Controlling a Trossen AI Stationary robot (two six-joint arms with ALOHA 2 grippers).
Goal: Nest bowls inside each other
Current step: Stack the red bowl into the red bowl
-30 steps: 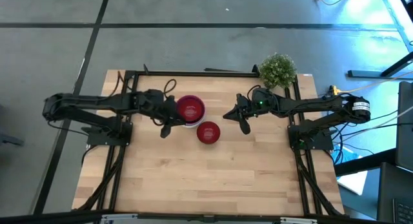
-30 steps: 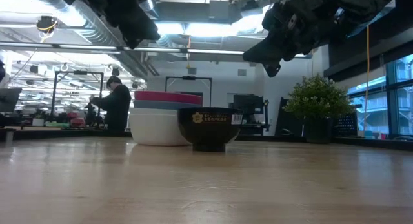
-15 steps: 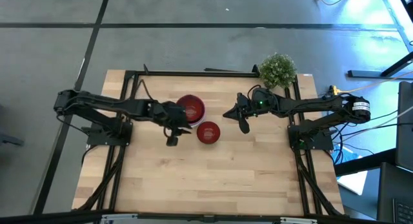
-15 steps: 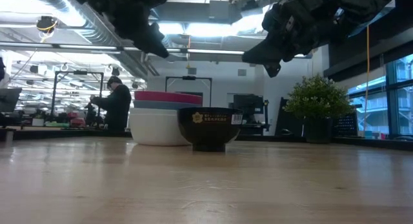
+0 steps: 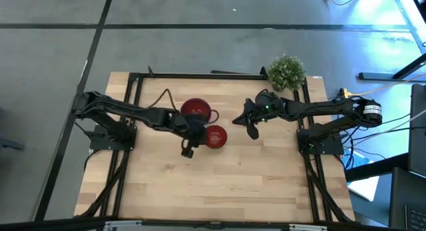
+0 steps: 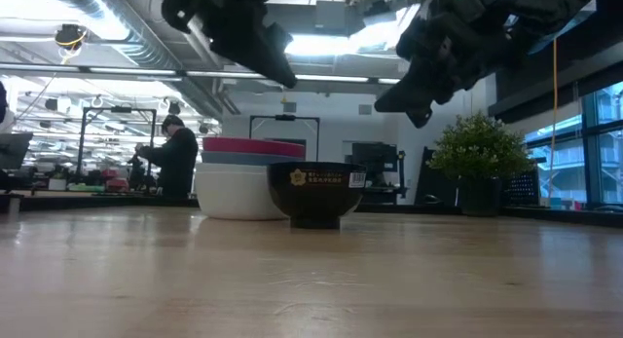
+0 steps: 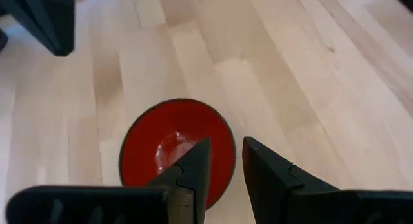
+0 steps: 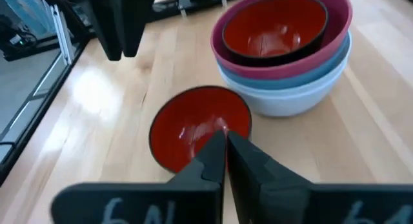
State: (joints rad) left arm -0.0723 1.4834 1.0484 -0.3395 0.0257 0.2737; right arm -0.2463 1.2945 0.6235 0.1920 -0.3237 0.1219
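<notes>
**Room around the lone red bowl**

The lone red bowl (image 5: 215,136) stood on bare table (image 5: 219,191), just beside the nested stack of bowls (image 5: 196,111) behind it, leaving no passage between them for me. My left gripper (image 5: 188,150) hung above the bowl's near-left edge, fingers apart. My right gripper (image 5: 251,129), closed, hovered off the bowl's right, with open wood between. Toward the front edge, everything lay free. The potted plant (image 5: 287,72) stood well beyond, at the far right corner.

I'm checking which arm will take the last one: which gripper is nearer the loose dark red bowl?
Left. The left gripper hangs over the table just beside the loose dark red bowl, jaws apart. The right gripper waits farther off on the bowl's other side, jaws shut.
</notes>
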